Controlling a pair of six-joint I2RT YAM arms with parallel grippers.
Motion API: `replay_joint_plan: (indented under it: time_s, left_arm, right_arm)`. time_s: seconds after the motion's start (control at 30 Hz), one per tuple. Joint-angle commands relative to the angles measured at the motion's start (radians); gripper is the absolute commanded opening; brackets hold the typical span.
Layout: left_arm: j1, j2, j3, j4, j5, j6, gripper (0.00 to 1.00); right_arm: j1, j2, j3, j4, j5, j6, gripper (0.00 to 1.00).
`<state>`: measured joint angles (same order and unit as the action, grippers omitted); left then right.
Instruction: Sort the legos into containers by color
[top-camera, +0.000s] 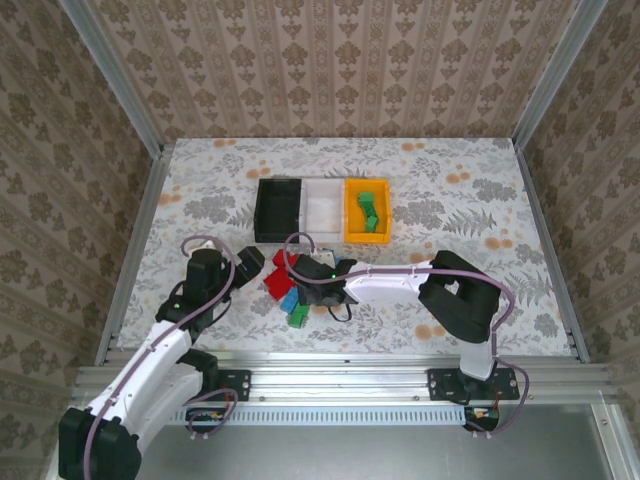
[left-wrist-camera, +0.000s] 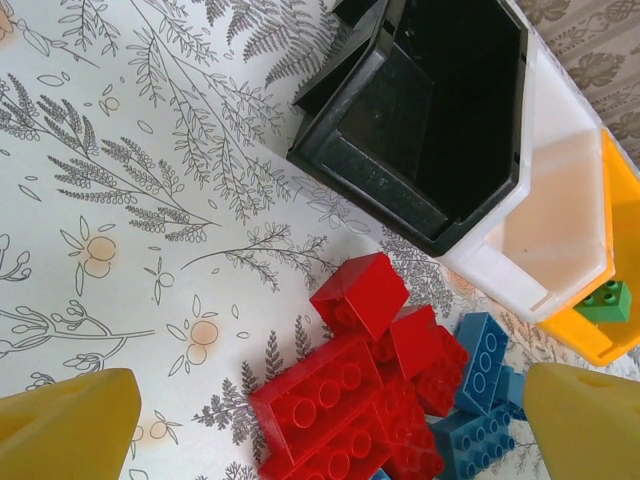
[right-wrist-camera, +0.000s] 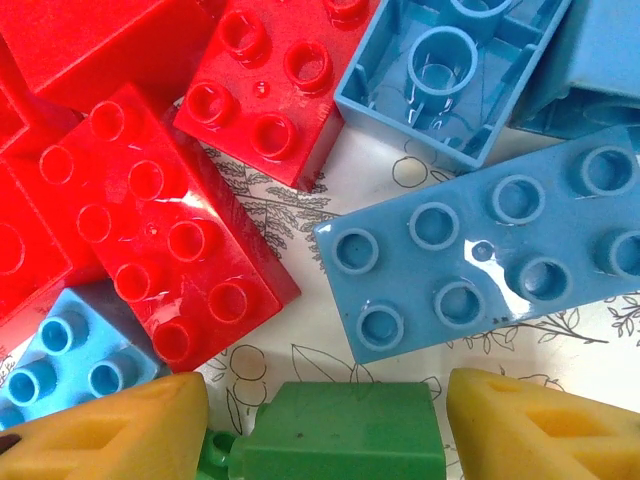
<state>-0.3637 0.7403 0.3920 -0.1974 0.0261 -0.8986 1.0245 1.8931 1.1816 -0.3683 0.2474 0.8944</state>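
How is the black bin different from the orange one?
The black bin is empty; the orange bin holds green bricks. In the top view the black bin sits at the row's left end, the orange bin at its right end. Both are open-top, rectangular, and the same size.

Three containers: a black bin, a white bin, an orange-yellow bin. Two robot arms: left arm, right arm. The piled bricks overlap too much to count.
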Motion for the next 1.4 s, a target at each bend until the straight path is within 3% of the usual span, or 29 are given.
replay_joint_plan:
  time_s: [0.0, 0.13, 0.4, 0.77, 0.83, 1.0, 1.17, 1.37]
  left_arm:
    - [0.009, 0.014, -0.001, 0.004, 0.014, -0.013, 1.00]
    - [0.009, 0.032, 0.002, 0.013, 0.018, -0.011, 1.00]
    - [0.008, 0.051, 0.008, 0.026, 0.033, -0.016, 1.00]
    - [-0.011, 0.073, 0.021, 0.088, 0.067, -0.045, 1.00]
    - [-0.041, 0.107, 0.021, 0.155, 0.082, -0.058, 1.00]
    - [-0.146, 0.314, 0.113, 0.327, 0.195, -0.041, 1.00]
    - [-0.171, 0.500, 0.221, 0.438, 0.277, -0.038, 1.00]
    - [-0.163, 0.532, 0.220, 0.447, 0.268, -0.070, 1.00]
  right_arm:
    - [0.008, 0.003, 0.006, -0.048, 0.033, 0.010, 0.65]
    - [0.006, 0.012, -0.002, -0.070, 0.030, -0.006, 0.64]
    - [0.009, -0.037, -0.028, -0.061, 0.048, -0.017, 0.39]
    - [0.000, -0.232, -0.045, -0.132, 0.146, -0.108, 0.37]
    - [-0.047, -0.269, -0.047, -0.113, 0.174, -0.179, 0.38]
    - [-0.284, -0.278, 0.025, -0.024, 0.144, -0.366, 0.39]
    - [-0.468, -0.043, 0.272, -0.063, 0.044, -0.460, 0.39]
    - [-0.561, 0.170, 0.498, -0.135, -0.020, -0.477, 0.40]
